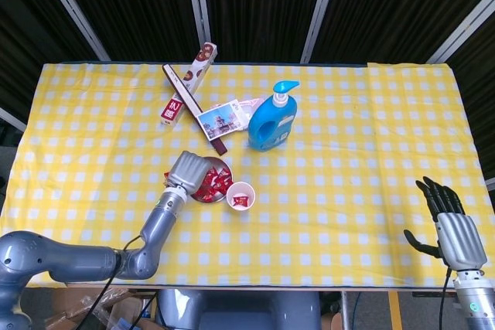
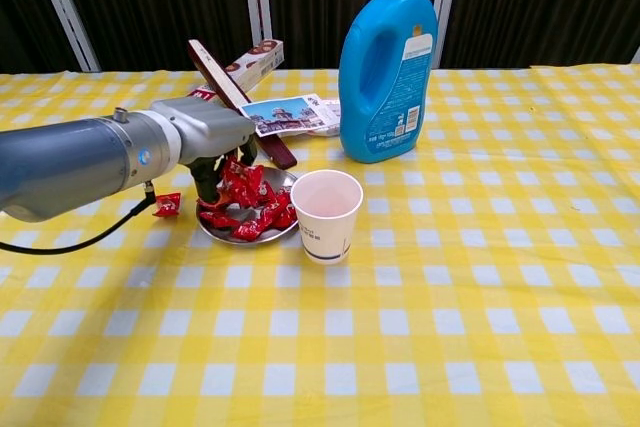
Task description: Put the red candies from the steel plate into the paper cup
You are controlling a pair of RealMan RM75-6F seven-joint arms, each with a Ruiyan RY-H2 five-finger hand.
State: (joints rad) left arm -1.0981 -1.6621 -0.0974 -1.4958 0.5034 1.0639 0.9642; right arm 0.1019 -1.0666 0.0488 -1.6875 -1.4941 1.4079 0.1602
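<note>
A small steel plate (image 2: 226,234) (image 1: 203,195) with several red candies (image 2: 262,215) sits left of the white paper cup (image 2: 325,213) (image 1: 240,194). The cup stands upright, and the head view shows one red candy inside it. My left hand (image 2: 205,142) (image 1: 189,171) hovers over the plate's left side and grips a clump of red candies (image 2: 237,180) just above the pile. My right hand (image 1: 448,220) is far off at the table's near right corner, fingers spread and holding nothing. It does not show in the chest view.
A blue pump bottle (image 2: 388,62) (image 1: 271,124) stands behind the cup. A dark flat stick (image 2: 238,104) (image 1: 194,109), a long snack box (image 1: 189,82) and a postcard (image 2: 288,114) lie behind the plate. One stray red candy (image 2: 166,204) lies on the cloth left of the plate.
</note>
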